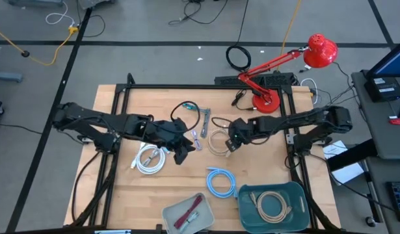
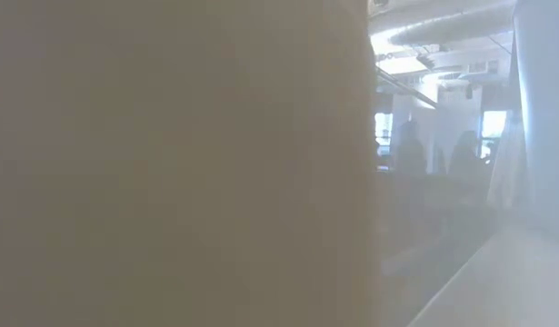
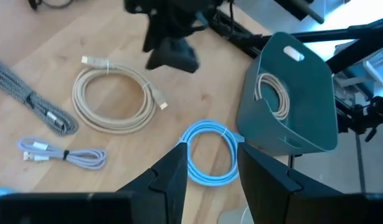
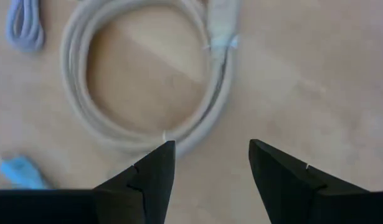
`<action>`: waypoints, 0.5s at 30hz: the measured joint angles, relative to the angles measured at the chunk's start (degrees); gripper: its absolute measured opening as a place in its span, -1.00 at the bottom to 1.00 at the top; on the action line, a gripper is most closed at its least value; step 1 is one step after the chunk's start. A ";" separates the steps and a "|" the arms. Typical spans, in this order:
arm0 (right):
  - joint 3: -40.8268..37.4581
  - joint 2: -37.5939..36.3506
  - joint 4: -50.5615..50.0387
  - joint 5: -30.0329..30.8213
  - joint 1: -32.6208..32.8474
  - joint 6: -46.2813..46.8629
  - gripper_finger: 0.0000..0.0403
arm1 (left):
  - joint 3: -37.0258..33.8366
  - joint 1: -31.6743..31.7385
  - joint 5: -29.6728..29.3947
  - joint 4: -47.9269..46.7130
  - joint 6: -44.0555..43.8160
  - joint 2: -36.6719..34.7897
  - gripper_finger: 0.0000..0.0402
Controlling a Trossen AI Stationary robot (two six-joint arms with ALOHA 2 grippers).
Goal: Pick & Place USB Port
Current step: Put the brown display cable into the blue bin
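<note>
The right gripper (image 1: 231, 144) hangs low over the middle of the table (image 1: 121, 195), directly above the beige coiled cable (image 1: 219, 143). In the right wrist view its two dark fingers stand parted with bare wood between them, gripping nothing, and the beige coil's (image 4: 141, 87) rim lies just ahead of the tips. That reads as a line-up for a pinch on the near side of the loop, where the bundled strands are thickest and least likely to slip out.

The left gripper (image 1: 181, 151) sits beside the white cable coil (image 1: 149, 159), pointing across the table. Its wrist camera looks between spread fingers, with nothing between them, at the blue cable loop (image 3: 208, 152), which lies flat on the wood close to the teal bin (image 3: 291, 93). Whether it is heading for the blue loop or merely waiting cannot be told from here.

The teal bin already has one beige cable (image 1: 272, 207) curled inside it, so it looks like the drop-off for these coils. A grey tray (image 1: 186, 211) beside it holds a red cable. A small lavender cable (image 3: 63, 154) and a braided grey one (image 3: 29, 99) lie loose, well apart from both bins. The red desk lamp (image 1: 278, 78) stands at the table's far edge, clear of both arms. The low view is blocked by something close to the lens and shows nothing useful.
</note>
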 joint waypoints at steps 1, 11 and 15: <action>0.05 0.56 0.56 0.03 -0.70 -0.24 -0.02 | 0.00 -0.17 -0.26 0.59 0.27 -0.11 -0.30; 0.05 5.83 5.63 -1.74 -4.89 -3.36 -0.02 | 0.02 -1.78 -3.01 0.61 1.07 -0.12 -0.30; 0.05 8.09 7.79 -1.75 -5.35 -4.69 -0.02 | 0.02 -2.29 -3.18 0.63 1.01 -0.12 -0.30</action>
